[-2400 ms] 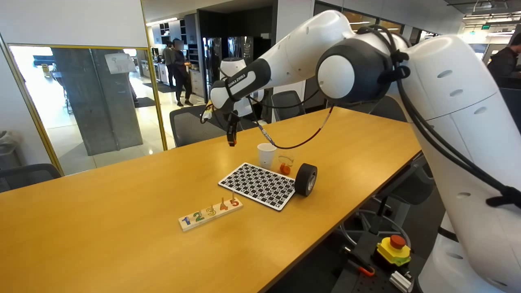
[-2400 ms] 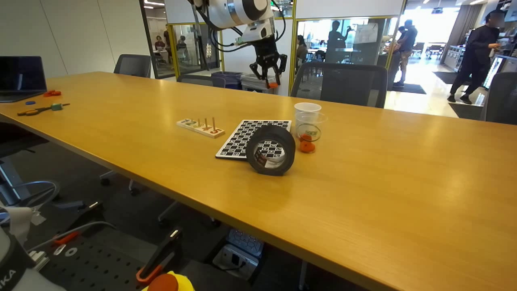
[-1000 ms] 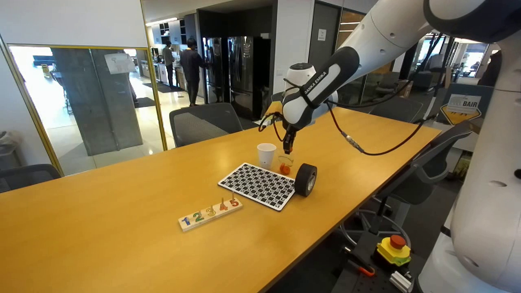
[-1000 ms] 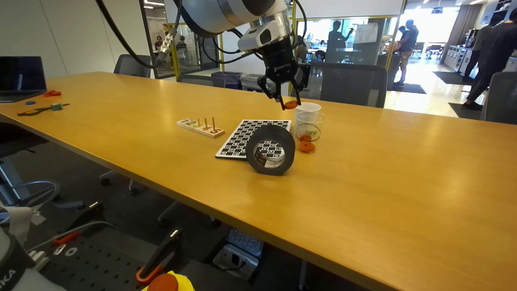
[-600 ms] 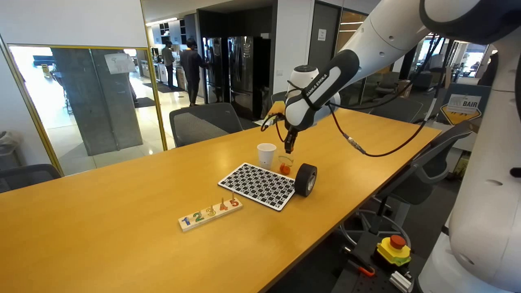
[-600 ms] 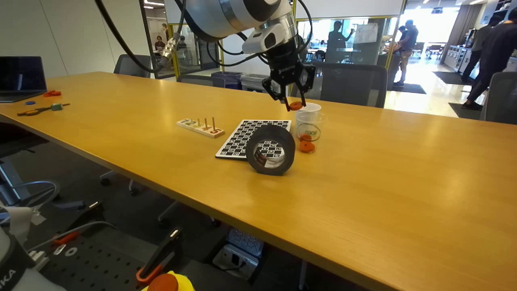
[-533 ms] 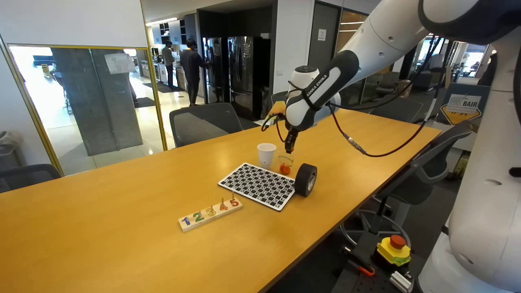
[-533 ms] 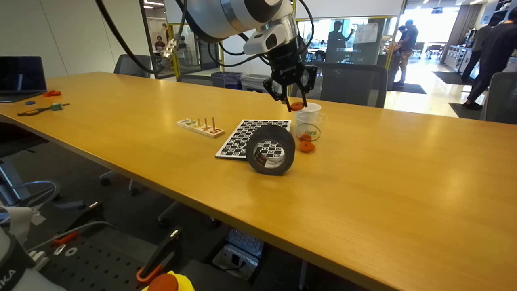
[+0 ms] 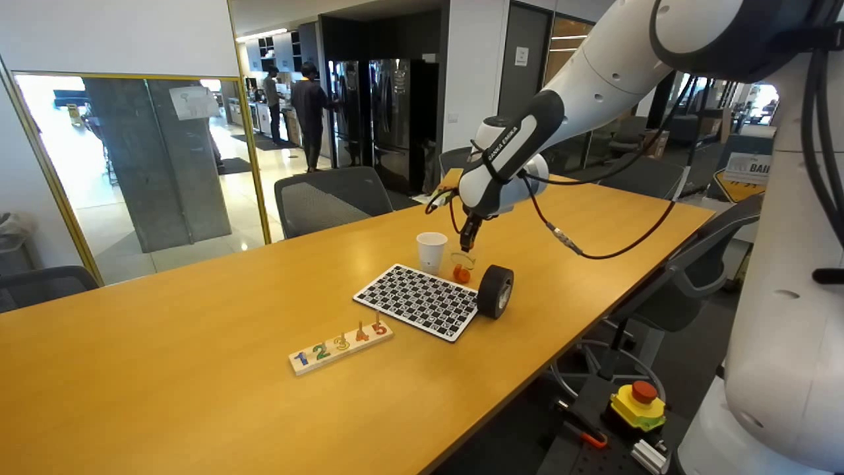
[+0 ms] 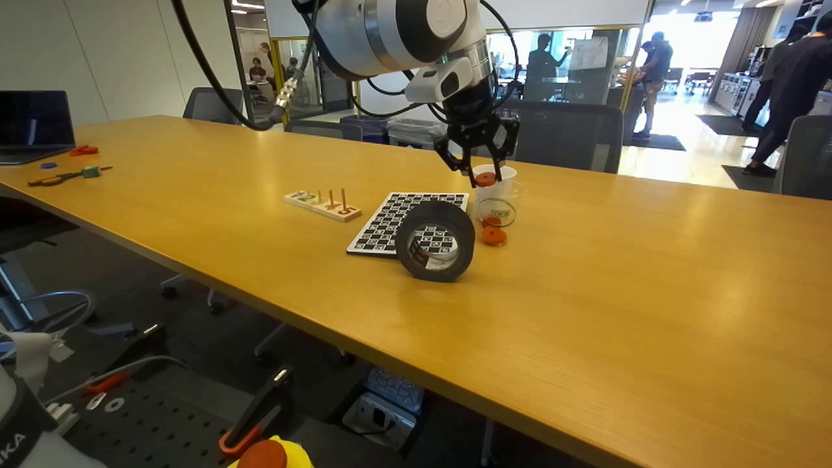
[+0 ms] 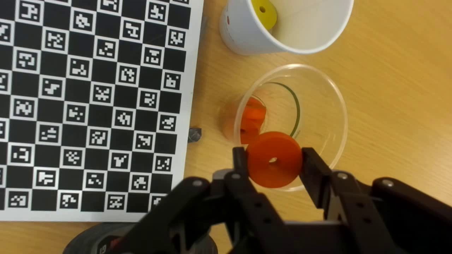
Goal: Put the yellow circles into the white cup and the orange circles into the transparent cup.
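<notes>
My gripper [image 11: 274, 157] is shut on an orange circle [image 11: 273, 167], its fingertips against opposite edges of the disc. In the wrist view this disc overlaps the rim of the transparent cup [image 11: 342, 106], and my gripper [image 9: 467, 249] hangs just above that cup in an exterior view. Inside the transparent cup, orange circles [image 11: 252, 116] lie at the bottom to one side. Right beside it stands the white cup [image 11: 314, 21], upright, with a yellow circle [image 11: 266, 12] visible inside. Part of the white cup's inside is cut off by the frame.
The checkered board [image 9: 422, 300] lies close beside the cups. A black tape roll [image 10: 435, 240] stands on edge at its corner. A wooden peg strip [image 9: 341, 348] sits beyond the board. A laptop [image 10: 36, 127] and pliers [image 10: 62, 177] are at the table's far end.
The arm has swung across from beyond the white cup to the transparent cup, carrying the orange circle. Over the last half second my gripper has sunk slightly. Cups and board have stayed put.
</notes>
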Controlling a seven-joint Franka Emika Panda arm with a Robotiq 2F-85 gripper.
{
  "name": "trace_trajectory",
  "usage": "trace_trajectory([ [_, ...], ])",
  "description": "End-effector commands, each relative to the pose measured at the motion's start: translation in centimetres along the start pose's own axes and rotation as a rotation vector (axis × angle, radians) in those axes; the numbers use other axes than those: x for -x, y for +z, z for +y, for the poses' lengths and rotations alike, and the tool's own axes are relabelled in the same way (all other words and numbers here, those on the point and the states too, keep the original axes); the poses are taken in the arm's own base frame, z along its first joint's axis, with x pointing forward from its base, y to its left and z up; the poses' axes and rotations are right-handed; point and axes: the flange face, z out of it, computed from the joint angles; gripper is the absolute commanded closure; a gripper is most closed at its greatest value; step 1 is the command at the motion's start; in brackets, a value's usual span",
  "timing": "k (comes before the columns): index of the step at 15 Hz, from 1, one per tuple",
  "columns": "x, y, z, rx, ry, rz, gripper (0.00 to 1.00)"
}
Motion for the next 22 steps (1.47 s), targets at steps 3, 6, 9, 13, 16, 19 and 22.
trace_trajectory([
  [3, 1.0, 0.4, -1.5, -0.015, 0.002, -0.060, 0.78],
  [6, 1.1, 0.6, -1.8, -0.007, 0.004, -0.072, 0.33],
  [9, 1.1, 0.7, -2.1, -0.005, 0.006, -0.073, 0.17],
  [13, 1.0, 0.0, -2.1, -0.008, -0.003, -0.077, 0.00],
  [16, 0.7, -2.4, -0.7, 0.016, -0.114, -0.080, 0.00],
  [19, -0.2, -6.8, 2.5, 0.066, -0.297, -0.100, 0.00],
  [22, -1.1, -10.7, 5.3, 0.114, -0.451, -0.117, 0.00],
])
